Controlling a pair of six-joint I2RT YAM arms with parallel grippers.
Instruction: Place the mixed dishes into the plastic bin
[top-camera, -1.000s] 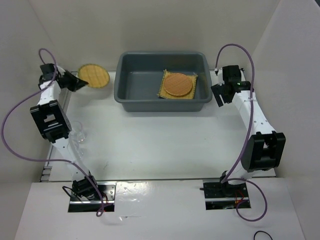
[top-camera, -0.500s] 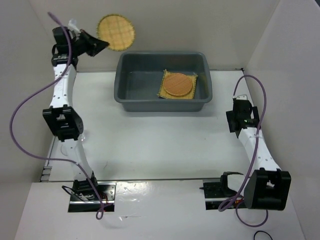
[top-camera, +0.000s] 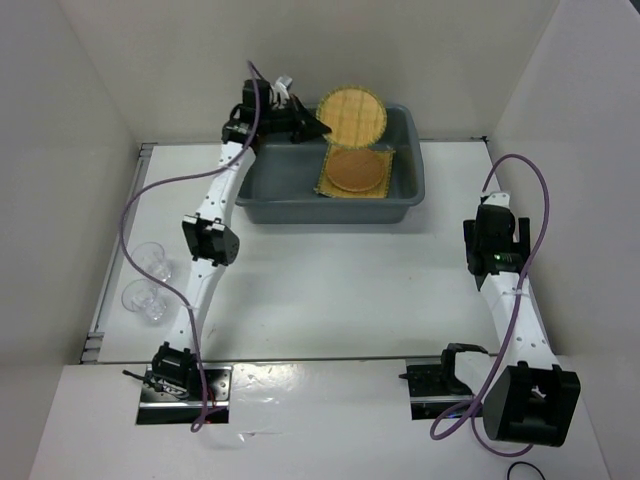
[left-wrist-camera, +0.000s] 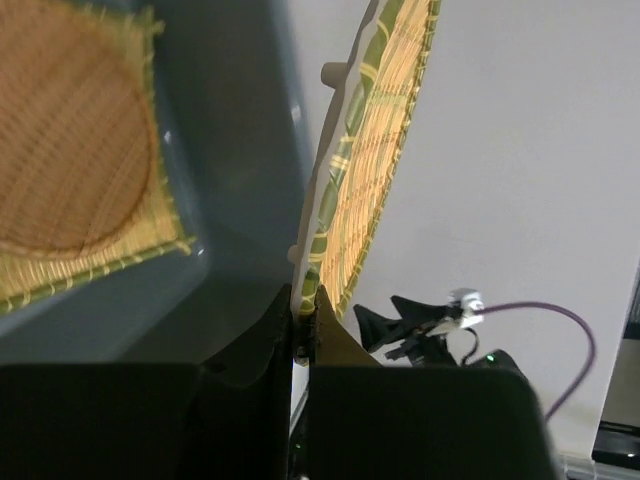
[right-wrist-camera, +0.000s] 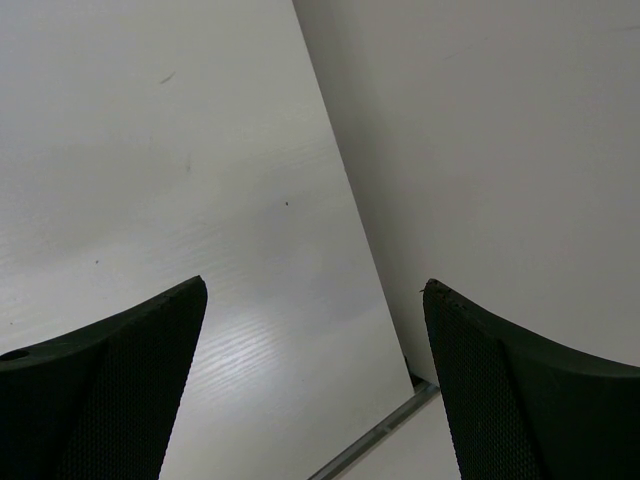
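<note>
Two clear glasses, the nearer one (top-camera: 143, 298) and its neighbour (top-camera: 150, 260), stand on the table to my left, not yet touched and well apart from everything else. My right gripper (right-wrist-camera: 315, 290) has drawn back from the bin's right end toward my own side. Its fingers are spread wide with only bare table and wall between them. Farther out, my left gripper (left-wrist-camera: 303, 318) is pinched tight on the rim of the yellow disc (left-wrist-camera: 375, 170), which stands nearly edge-on above the fingers. Half a second ago that disc was out by the far-left wall; now the arm has swung right and carried it over the far part of the plastic bin (top-camera: 262, 195). Below it in the bin the square mat (left-wrist-camera: 100, 265) lies flat with the orange disc (left-wrist-camera: 60, 140) on top. From the overhead view I cannot quite tell whether the yellow disc hangs wholly inside the far rim or partly over it. I judge the carry is all but done, so next comes lowering and letting go, and then the glasses.
</note>
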